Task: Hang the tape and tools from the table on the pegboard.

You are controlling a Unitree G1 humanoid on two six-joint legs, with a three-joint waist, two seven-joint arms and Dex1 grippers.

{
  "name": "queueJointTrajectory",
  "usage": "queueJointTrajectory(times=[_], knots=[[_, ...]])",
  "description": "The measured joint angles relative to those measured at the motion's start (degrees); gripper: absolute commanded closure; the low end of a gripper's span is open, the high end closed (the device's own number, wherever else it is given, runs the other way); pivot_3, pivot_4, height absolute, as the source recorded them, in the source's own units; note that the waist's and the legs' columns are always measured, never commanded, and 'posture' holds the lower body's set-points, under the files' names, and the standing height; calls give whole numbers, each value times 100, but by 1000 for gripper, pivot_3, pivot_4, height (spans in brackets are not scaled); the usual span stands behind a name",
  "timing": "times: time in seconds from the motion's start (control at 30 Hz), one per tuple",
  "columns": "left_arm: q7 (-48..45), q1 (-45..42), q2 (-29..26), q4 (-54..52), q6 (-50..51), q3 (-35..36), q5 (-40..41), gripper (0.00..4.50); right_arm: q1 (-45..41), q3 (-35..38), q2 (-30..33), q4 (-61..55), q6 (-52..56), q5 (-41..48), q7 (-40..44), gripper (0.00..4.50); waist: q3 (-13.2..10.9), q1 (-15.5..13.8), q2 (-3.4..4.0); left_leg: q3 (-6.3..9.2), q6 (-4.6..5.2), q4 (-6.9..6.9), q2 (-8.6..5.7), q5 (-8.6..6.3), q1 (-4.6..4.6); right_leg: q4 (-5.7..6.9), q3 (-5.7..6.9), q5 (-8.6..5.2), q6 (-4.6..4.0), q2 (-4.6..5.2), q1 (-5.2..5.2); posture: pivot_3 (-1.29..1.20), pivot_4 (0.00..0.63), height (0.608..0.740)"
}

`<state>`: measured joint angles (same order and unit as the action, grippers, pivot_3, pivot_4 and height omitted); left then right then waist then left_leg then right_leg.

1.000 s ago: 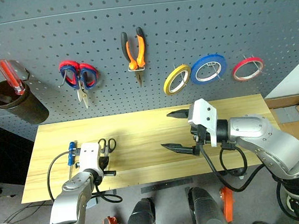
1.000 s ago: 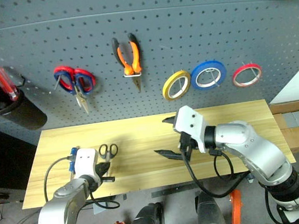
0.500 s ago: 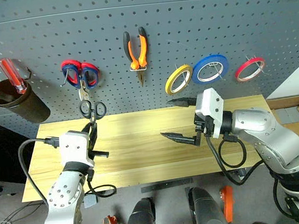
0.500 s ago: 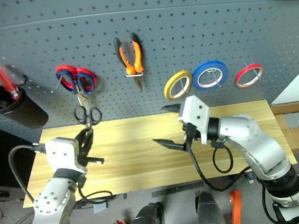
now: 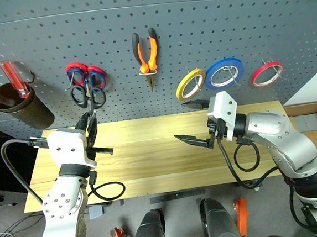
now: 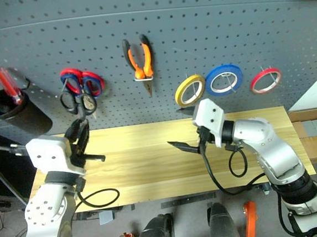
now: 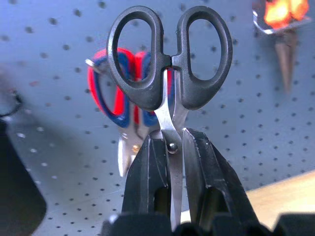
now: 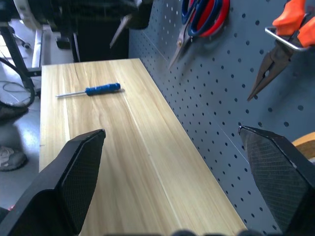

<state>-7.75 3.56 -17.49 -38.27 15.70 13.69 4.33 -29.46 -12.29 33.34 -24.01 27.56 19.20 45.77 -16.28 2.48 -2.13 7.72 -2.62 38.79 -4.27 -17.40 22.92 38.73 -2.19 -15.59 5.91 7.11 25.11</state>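
Left wrist view: the left end effector (image 7: 175, 147) is gripping small black-handled steel scissors (image 7: 170, 64) by the blades, while the right end effector (image 5: 194, 122) is gaping wide.

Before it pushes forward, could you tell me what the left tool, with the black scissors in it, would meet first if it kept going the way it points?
Probably the red-and-blue scissors hanging on the pegboard: the black scissors in the left tool line up just ahead of them, though the remaining gap is unclear.

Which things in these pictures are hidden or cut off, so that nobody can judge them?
- Blades of the black scissors: left wrist view, covered by the left gripper.
- Hook under the red-and-blue scissors: left wrist view, black scissors in front.
- Contents of the dark cup: left eye view, its wall hides the screwdriver shafts.
- Blue screwdriver tip: right wrist view, too small.
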Motion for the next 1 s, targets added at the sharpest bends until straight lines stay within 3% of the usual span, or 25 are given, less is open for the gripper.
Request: queueJointTrajectory(times=[0.27, 1.0], knots=[[210, -481, 72, 47, 530, 438, 215, 4389, -83, -1, -69, 65, -1, -3, 42, 0, 1, -81, -1, 2, -1, 4, -1, 1, 0, 2, 3, 0, 0, -2, -1, -2, 267, 740], [-180, -920, -168, 776, 815, 105, 215, 4389, -107, -1, -255, 66, 70, -6, -128, 0, 1, -71, -2, 3, -2, 3, -1, 0, 1, 2, 4, 0, 0, -1, 0, -24, 275, 740]])
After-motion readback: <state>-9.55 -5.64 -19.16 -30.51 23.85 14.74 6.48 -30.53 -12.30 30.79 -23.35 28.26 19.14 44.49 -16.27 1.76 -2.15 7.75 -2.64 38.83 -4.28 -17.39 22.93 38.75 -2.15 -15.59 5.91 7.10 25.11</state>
